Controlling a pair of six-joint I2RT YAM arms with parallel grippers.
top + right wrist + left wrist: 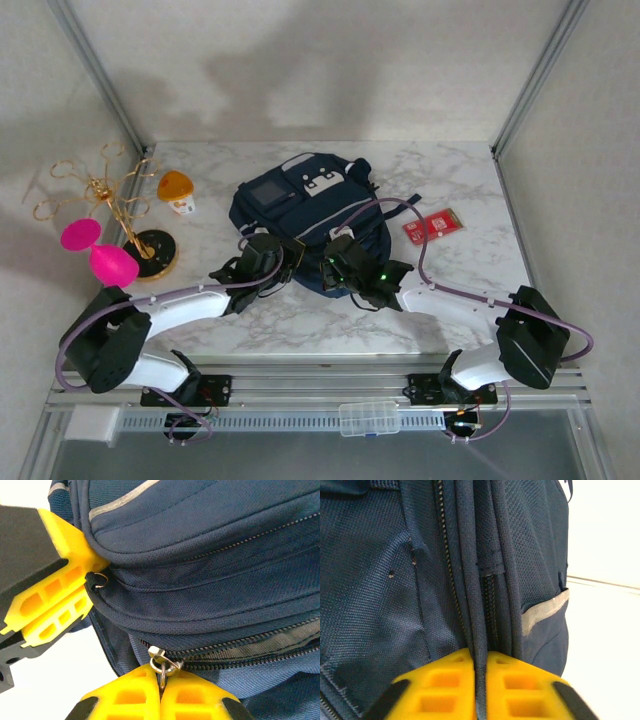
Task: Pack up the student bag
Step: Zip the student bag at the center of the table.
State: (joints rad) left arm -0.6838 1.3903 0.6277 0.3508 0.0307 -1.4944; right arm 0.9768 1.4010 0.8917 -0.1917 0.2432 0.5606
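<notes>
At the left of the marble table [470, 290] a gold jewellery stand [112, 200] is standing. Two pink egg-shaped pieces [100, 255] are sitting against it, and a small orange-topped container [177, 190] is sitting just beyond.

The left gripper [272, 262] is reaching to the near left edge of the student bag [300, 205]. In the left wrist view its yellow fingers [445, 685] are pressing almost together, with only a raised navy seam of the bag running between them. The right wrist view is showing the same gripper [82, 592] clamped on the bag's edge beside a small metal ring [100, 579].

The bag is lying flat at the middle of the table. Its long axis is running from near to far, leaning slightly left. The end with the grey square panel and the white patch is pointing away from the arms, and the other end is lying between the two grippers.

The right gripper [338, 262] is meeting the bag's near right edge. Its fingers [195, 697] are squeezing together on the metal zipper pull [162, 662], which is hanging from a zip line along the bag's side.

Further right, well apart from the bag, a red packet [433, 225] is lying on the table.
</notes>
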